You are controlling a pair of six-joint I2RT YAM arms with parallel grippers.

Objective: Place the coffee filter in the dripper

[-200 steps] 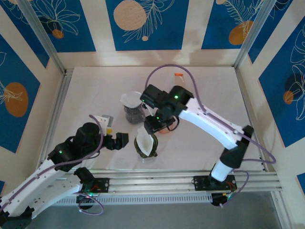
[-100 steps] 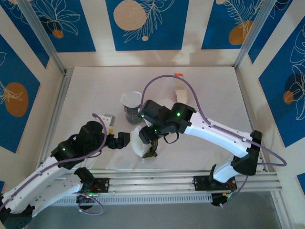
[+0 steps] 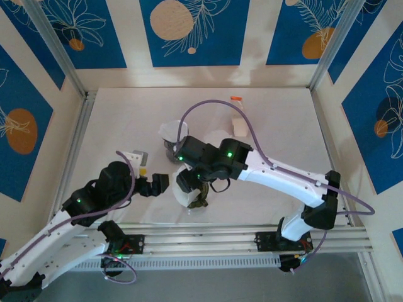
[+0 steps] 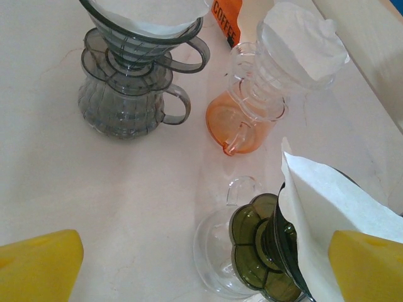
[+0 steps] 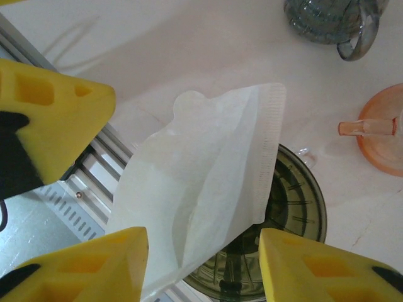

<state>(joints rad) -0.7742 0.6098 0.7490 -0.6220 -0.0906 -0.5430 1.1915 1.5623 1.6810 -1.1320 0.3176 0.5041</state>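
Observation:
The white paper coffee filter (image 5: 208,182) stands tilted with its lower part in the dark green dripper (image 5: 296,207); its upper part sticks out over the rim toward the left. The dripper (image 4: 264,245) sits on a clear glass server (image 4: 214,251). My right gripper (image 5: 201,264) hangs right over it, jaws apart, the filter loose between the yellow fingers. From above, that gripper (image 3: 189,182) covers most of the filter (image 3: 184,192). My left gripper (image 3: 160,184) waits wide open just left of the dripper (image 3: 198,201); the filter (image 4: 334,207) rises beside its right finger.
A grey dripper with a filter sits on a grey server (image 4: 132,94) further back. An orange server carries a clear dripper with a filter (image 4: 252,119). An orange coffee packet (image 4: 223,19) stands behind. The metal rails (image 3: 220,236) run along the near edge.
My right arm swung left and toward the near edge, staying above the green dripper with the filter. The left arm has hardly moved.

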